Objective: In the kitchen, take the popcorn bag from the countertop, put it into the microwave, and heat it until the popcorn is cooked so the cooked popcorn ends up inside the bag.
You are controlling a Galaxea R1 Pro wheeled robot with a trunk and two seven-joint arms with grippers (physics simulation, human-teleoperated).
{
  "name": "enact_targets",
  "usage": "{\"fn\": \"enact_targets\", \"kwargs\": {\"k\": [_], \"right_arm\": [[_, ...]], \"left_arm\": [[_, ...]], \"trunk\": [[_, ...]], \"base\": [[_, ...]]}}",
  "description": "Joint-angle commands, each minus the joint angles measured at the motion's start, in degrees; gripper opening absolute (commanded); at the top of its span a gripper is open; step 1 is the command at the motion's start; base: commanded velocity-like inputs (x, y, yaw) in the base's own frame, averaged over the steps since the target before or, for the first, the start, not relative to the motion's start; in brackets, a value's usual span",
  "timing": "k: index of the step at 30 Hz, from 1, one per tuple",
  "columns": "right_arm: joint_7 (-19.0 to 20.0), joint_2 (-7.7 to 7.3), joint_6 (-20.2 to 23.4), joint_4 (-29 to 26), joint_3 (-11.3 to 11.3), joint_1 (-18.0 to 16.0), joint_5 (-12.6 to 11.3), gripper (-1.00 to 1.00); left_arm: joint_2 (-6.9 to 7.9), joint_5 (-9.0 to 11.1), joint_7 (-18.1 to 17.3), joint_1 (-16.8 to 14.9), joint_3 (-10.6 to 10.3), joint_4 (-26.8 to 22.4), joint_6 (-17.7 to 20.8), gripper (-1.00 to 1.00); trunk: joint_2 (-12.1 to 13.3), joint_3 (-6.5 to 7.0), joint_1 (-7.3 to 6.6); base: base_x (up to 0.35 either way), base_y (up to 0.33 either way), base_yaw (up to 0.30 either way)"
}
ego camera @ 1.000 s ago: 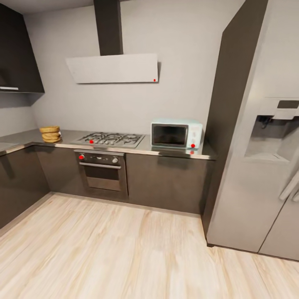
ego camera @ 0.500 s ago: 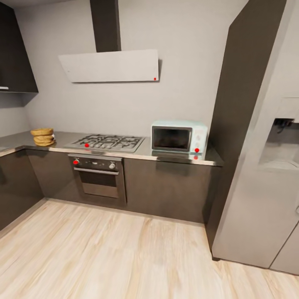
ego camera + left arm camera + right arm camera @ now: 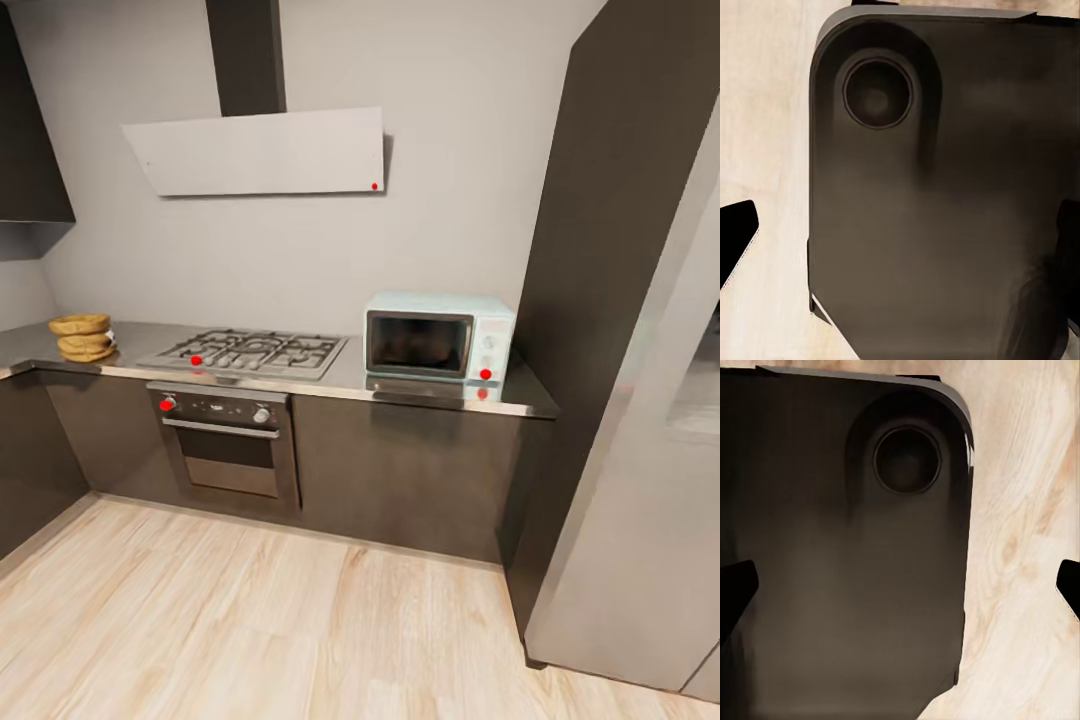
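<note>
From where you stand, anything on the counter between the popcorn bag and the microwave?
Yes: the gas hob is set into the countertop between the popcorn bag at its far left and the microwave at its right. The microwave door looks shut.

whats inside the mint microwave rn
Through the pale mint-white microwave's closed dark glass window only dim, brownish reflections show; whether anything sits inside cannot be told. The tan crumpled popcorn bag rests on the grey countertop.

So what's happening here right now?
Nothing is being handled yet. The robot faces the kitchen counter from across the wood floor. The popcorn bag sits at the counter's left end, beside the gas hob; the microwave stands closed at the right end. Both wrist cameras look down past the robot's dark base at the floor.
</note>
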Motion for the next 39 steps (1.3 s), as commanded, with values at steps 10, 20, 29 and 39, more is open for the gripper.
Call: {"fn": "enact_targets", "kwargs": {"k": [10,20,29,39], "right_arm": [[-0.01,-0.01,-0.25,0.05,0.04,-0.02,0.02,1.00],[-0.01,0.08,-0.25,0.05,0.04,-0.02,0.02,1.00],[-0.01,0.01,-0.25,0.05,0.04,-0.02,0.02,1.00],[-0.01,0.07,-0.25,0.05,0.04,-0.02,0.02,1.00]], "left_arm": [[-0.01,0.44,-0.03,-0.01,0.07,-0.01,-0.07,1.00],[-0.01,0.44,-0.01,-0.01,0.06,0.00,-0.07,1.00],[-0.01,0.44,-0.03,-0.01,0.07,0.00,-0.07,1.00],[-0.01,0.44,0.00,-0.01,0.06,0.00,-0.07,1.00]], "trunk": [[-0.02,-0.04,0.03],[-0.02,-0.04,0.03],[-0.02,-0.04,0.03],[-0.02,-0.04,0.03]], "base": [[0.321,0.000,0.000],[0.321,0.000,0.000],[0.321,0.000,0.000],[0.124,0.000,-0.075]]}}
